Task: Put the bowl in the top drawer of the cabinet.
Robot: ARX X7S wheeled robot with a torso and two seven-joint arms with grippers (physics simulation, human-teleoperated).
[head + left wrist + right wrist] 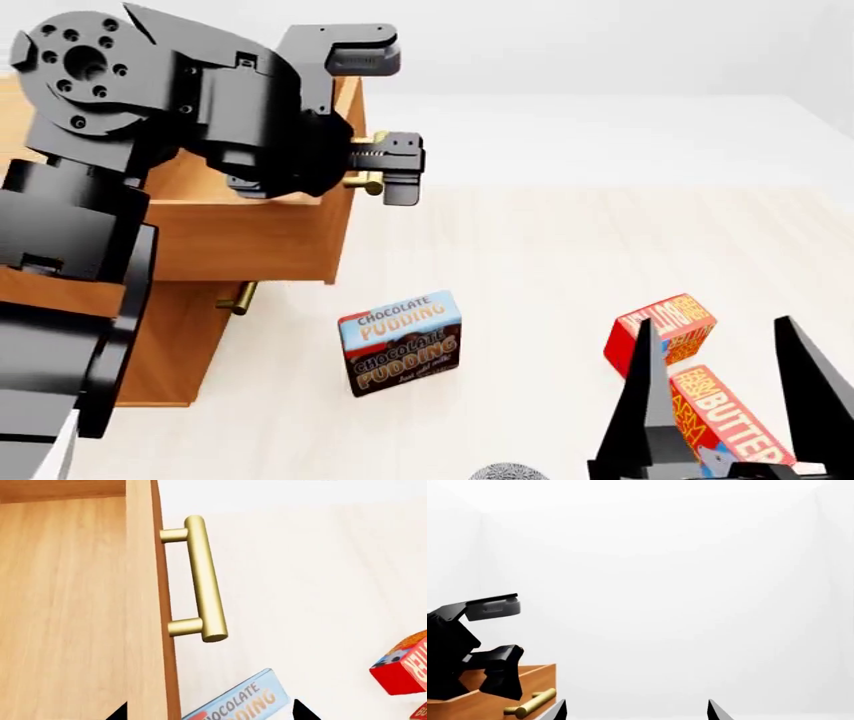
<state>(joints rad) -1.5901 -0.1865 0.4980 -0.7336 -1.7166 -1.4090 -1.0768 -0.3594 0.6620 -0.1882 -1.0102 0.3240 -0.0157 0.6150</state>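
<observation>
Only a grey speckled sliver of the bowl shows, at the head view's lower edge, on the floor left of my right arm. The cabinet stands at the left with its top drawer pulled out. The left wrist view looks down into that top drawer, and nothing lies in the part I see. My left gripper hangs open by the drawer's brass handle, without gripping it. My right gripper is open and empty, its fingers pointing up.
A chocolate pudding box stands on the pale floor in front of the cabinet. Two red butter boxes lie near my right gripper. The lower drawer's handle shows beneath the open drawer.
</observation>
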